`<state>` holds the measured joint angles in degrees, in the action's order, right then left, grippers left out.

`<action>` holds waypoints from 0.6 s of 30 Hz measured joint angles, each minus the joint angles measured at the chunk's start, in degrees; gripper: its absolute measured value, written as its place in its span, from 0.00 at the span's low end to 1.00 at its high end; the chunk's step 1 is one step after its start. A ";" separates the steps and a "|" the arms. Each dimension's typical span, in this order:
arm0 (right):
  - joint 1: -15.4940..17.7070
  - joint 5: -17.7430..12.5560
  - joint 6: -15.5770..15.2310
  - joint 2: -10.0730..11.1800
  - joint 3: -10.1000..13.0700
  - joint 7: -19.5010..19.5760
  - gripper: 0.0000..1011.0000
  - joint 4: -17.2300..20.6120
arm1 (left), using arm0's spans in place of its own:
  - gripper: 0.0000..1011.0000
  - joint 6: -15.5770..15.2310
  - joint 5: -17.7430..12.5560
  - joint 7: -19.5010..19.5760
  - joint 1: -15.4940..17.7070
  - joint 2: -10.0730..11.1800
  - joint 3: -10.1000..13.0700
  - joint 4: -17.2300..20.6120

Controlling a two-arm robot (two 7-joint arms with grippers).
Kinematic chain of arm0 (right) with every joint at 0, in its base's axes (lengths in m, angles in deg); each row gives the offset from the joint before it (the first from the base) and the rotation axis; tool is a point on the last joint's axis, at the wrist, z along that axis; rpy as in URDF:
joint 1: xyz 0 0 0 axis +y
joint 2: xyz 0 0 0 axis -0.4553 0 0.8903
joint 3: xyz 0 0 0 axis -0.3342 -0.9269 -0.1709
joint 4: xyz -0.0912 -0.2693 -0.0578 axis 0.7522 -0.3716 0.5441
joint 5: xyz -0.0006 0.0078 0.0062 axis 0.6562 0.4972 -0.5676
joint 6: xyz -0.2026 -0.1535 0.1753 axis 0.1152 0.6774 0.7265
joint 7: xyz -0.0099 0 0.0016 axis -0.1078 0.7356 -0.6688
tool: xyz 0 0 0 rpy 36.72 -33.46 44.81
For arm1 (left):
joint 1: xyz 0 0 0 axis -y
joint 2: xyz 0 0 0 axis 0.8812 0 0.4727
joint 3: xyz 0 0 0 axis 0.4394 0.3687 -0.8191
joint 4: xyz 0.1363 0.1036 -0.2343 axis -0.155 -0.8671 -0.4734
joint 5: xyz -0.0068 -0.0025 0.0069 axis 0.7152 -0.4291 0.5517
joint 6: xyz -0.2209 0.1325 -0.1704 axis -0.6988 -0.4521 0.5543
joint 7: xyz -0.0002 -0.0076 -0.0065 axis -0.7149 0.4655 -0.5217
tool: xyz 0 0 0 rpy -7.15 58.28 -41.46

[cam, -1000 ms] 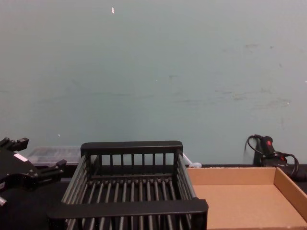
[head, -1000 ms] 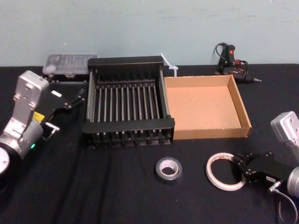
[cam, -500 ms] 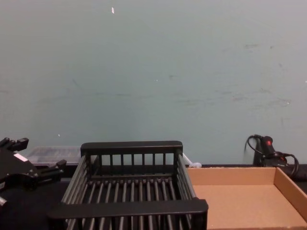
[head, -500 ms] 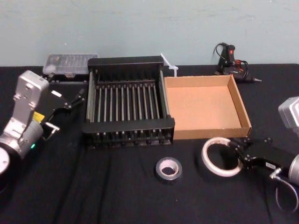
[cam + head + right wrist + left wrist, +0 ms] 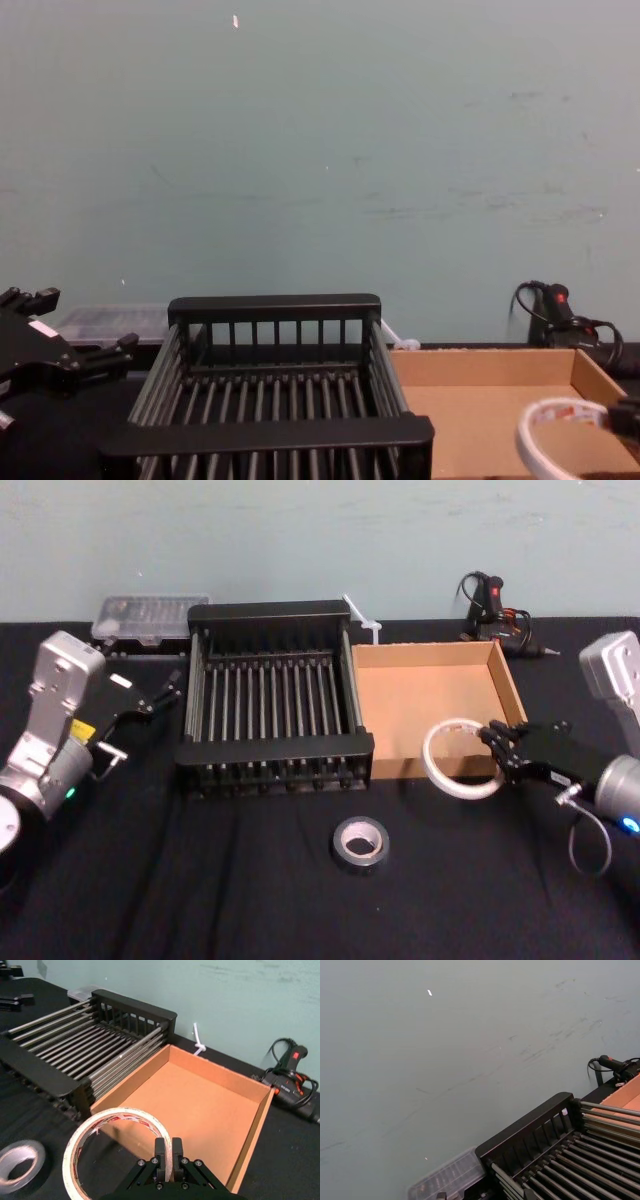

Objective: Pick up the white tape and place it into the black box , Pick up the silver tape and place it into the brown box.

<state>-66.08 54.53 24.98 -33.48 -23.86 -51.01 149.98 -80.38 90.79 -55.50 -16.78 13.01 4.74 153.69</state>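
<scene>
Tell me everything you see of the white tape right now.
The white tape is a thin white ring with small red-orange marks printed inside its rim. It is lifted off the table, tilted, in front of the brown box's near wall. The right gripper pinches its band on one side, one finger inside the ring and one outside. Nothing else touches it.

A scuffed pale teal wall rises behind the black-covered table.

Two tape rolls: one white tape, one silver tape. One black rack, one brown box. One clear plastic case. One glue gun.
</scene>
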 joint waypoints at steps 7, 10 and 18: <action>-4.49 2.38 -0.32 -2.00 -1.70 0.47 0.09 -2.48 | 0.99 0.00 0.00 0.00 0.00 0.00 0.00 0.00; -6.33 3.24 -0.25 -2.90 -2.34 0.37 0.09 -3.49 | 0.99 0.00 0.00 0.00 0.00 0.00 0.00 0.00; -11.06 4.97 0.10 -5.02 -4.34 -1.31 0.09 -6.17 | 0.99 0.00 0.00 0.00 0.00 0.00 0.00 0.00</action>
<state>-77.14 59.50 25.08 -38.49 -28.20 -52.32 143.81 -80.38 90.78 -55.50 -16.78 13.01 4.74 153.69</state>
